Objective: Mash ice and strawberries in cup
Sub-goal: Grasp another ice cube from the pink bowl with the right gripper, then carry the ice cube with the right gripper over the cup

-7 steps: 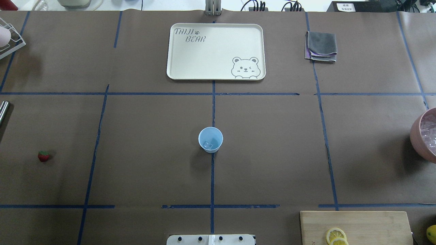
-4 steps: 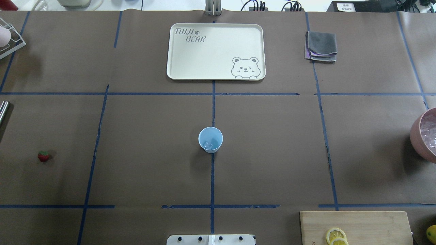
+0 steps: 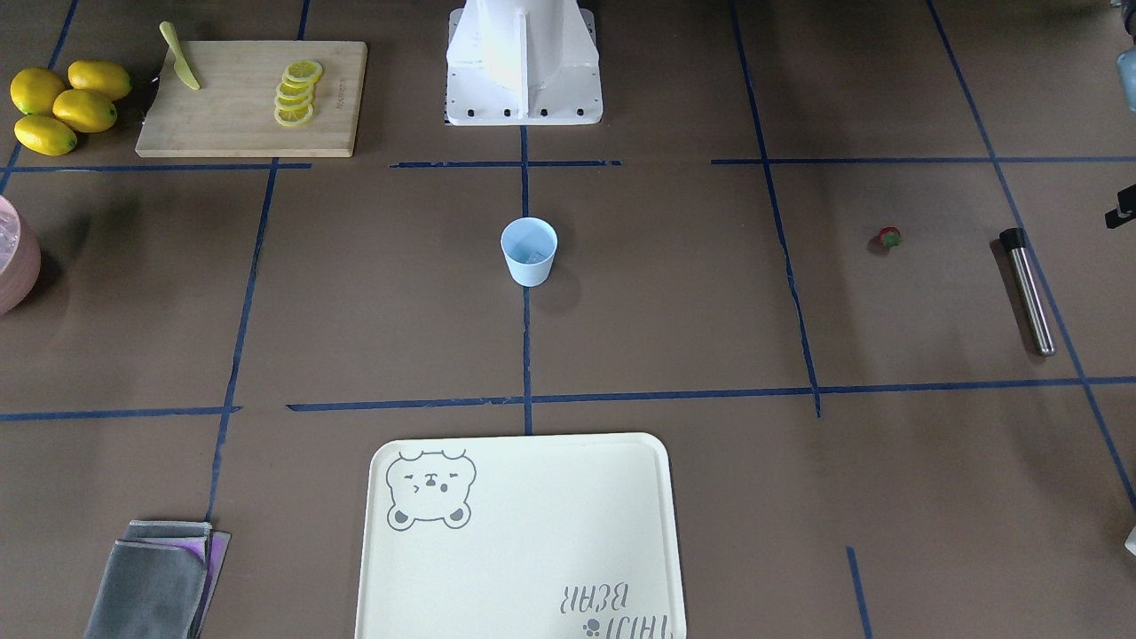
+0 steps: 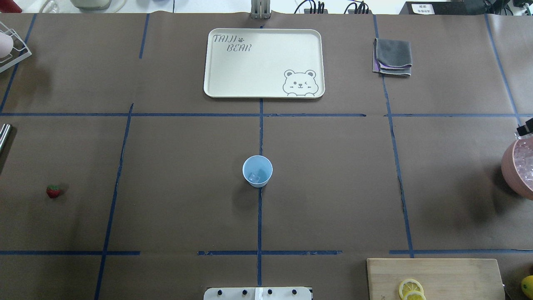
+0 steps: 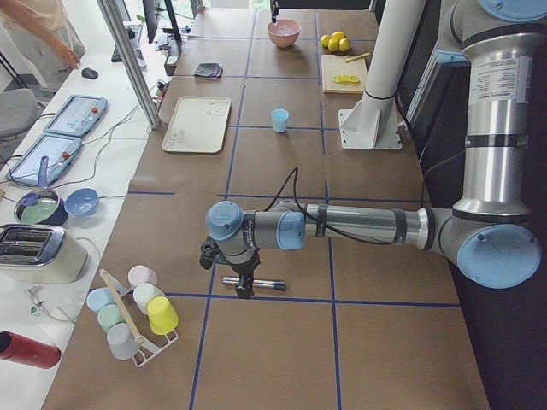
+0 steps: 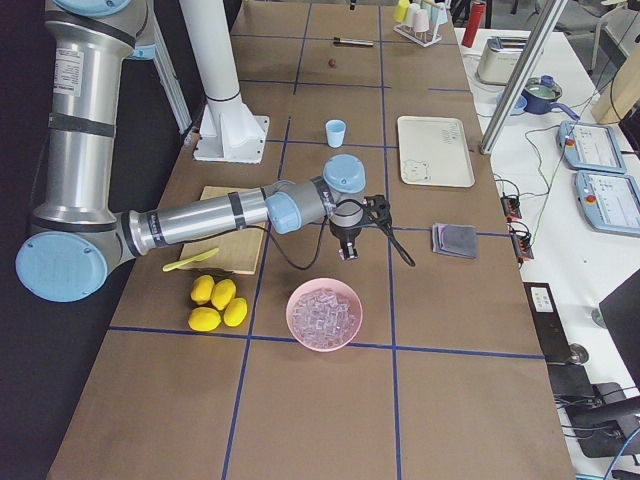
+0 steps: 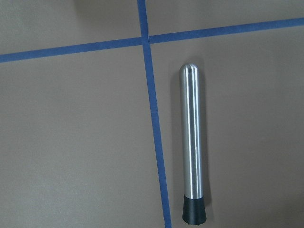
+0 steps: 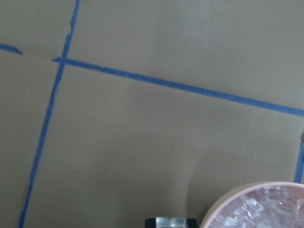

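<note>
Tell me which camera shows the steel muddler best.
Left wrist: the muddler shows large and whole, lying flat. Front-facing shows it whole but small; overhead clips it at the edge; the side views show it tiny.

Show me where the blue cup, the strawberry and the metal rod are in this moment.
cup (image 3: 530, 266): exterior front-facing view, on its outer wall below the rim.
strawberry (image 4: 53, 191): overhead exterior view, on its red body.
metal rod (image 7: 192, 142): left wrist-mounted view, on the middle of its shiny shaft.
</note>
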Controlling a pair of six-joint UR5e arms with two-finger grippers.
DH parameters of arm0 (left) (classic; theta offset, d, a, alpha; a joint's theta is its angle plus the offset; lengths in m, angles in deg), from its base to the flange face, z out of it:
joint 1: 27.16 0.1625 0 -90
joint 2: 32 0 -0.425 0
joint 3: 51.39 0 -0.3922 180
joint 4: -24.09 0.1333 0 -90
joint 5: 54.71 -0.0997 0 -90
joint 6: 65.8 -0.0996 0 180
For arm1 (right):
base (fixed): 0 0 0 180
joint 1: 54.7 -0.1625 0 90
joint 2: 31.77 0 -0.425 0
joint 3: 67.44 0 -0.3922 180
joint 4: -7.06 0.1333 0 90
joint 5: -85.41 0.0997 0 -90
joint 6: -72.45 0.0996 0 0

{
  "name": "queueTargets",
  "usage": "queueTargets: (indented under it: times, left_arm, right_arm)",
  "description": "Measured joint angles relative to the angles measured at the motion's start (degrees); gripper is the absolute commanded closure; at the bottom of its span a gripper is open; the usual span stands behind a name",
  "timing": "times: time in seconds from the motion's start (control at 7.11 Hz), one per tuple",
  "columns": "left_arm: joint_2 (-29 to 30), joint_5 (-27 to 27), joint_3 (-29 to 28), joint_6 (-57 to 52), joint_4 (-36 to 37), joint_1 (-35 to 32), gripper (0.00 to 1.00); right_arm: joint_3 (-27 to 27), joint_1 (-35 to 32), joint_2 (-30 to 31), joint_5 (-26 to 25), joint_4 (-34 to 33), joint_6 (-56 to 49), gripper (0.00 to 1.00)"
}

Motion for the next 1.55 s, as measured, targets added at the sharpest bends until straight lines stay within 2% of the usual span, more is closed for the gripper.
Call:
queueTargets:
  times: [0.42,0.56,0.84,1.13,1.27,1.55]
  left_arm:
    - [0.11,0.00,0.40,-0.01,0.00,0.00,0.00]
    - [0.25,0.00,0.41,-0.07,0.00,0.00,0.00]
    - [0.85,-0.02,0.43,-0.14,-0.06,0.00,0.00]
    - [1.39,-0.08,0.46,-0.20,-0.09,0.00,0.00]
    - [1.48,-0.07,0.55,-0.27,-0.34,-0.09,0.00]
    - [1.38,-0.01,0.85,-0.16,-2.47,-1.95,0.00]
  right_arm:
    - [-0.19,6.51,-9.61,-1.34,-1.03,13.74,0.97]
    - [0.07,11.74,-13.80,-4.28,-1.67,19.00,0.97]
    - [1.42,24.16,-23.21,-13.69,-3.64,30.89,0.97]
    - [3.52,34.03,-36.91,-22.14,-12.16,42.27,0.97]
    - [5.15,37.43,-42.78,-24.78,-15.37,46.20,0.97]
    - [6.54,42.29,-47.69,-28.04,-17.21,49.90,0.97]
